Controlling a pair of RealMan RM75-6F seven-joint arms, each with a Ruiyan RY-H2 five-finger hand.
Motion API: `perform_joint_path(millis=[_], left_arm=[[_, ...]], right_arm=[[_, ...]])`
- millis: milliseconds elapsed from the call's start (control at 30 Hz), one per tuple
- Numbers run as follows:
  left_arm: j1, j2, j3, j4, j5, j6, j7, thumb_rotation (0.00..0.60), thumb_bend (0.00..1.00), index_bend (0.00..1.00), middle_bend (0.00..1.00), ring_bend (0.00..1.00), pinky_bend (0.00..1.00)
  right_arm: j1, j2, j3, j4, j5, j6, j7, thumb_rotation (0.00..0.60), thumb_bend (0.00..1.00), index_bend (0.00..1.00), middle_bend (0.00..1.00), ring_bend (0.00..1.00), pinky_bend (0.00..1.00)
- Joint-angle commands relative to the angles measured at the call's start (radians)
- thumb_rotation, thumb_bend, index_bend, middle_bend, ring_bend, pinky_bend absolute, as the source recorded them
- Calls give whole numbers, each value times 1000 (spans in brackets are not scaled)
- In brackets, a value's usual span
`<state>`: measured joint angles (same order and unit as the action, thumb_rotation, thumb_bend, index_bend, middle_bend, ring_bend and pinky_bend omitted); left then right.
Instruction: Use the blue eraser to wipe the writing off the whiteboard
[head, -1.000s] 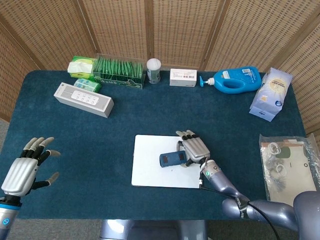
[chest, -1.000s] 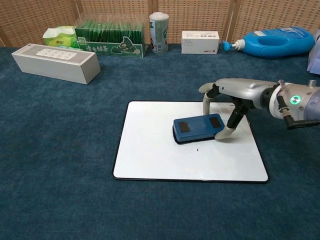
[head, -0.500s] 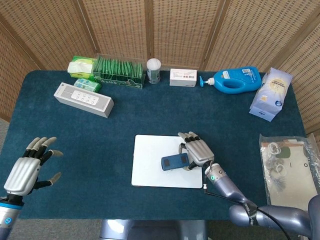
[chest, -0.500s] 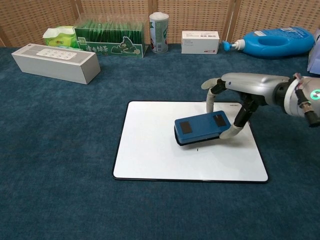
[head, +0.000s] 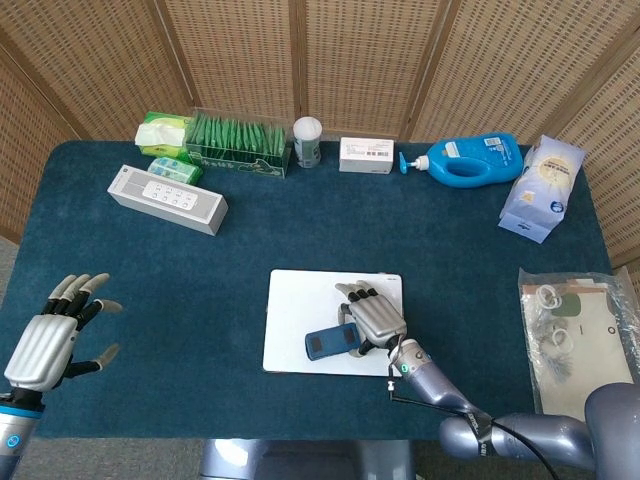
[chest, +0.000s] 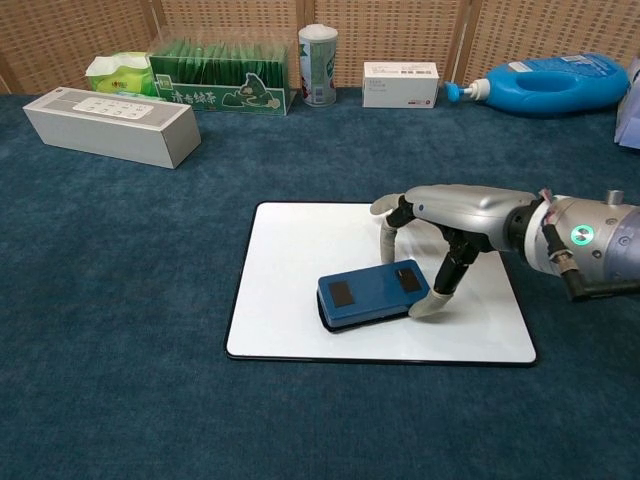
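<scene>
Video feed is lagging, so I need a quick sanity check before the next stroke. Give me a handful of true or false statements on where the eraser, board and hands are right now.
1. The right hand holds the blue eraser on the whiteboard. True.
2. The eraser lies off the board on the table cloth. False: it sits on the board, near its front edge.
3. The left hand presses the board down. False: it hangs open, far from the board.
4. The blue bottle lies on its side at the back. True.
5. The board's bare area shows no writing in the chest view. True.

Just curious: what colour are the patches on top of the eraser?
Black, on the blue eraser; clearest in the chest view.
</scene>
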<state>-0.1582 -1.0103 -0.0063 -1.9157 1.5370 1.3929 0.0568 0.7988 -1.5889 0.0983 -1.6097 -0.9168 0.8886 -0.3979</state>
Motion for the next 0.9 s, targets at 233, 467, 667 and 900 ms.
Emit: perform_joint_path(millis=[233,467,667,900], left_arm=[[-4,-3,0,-4,1,-5,6,600,333,347,107,65,0],[-3,-3,-1,-8,4,1,10,600,333,347,107,65,0],[-1,-3,0,-9,7,3,10,600,333,347,107,65,0],[-4,-4,0,-10,11,2,9,600,333,347,107,65,0]], right_arm=[[-12,42,-10,6,17,12,-13,600,141,627,74,0,0],[-28,111,-14,1,28,23,-17,600,141,627,74,0,0],[-34,154,6,-34,22,34,1,600,142,626,74,0,0],[-33,149,10,-83,5,33,13,600,143,627,74,0,0]])
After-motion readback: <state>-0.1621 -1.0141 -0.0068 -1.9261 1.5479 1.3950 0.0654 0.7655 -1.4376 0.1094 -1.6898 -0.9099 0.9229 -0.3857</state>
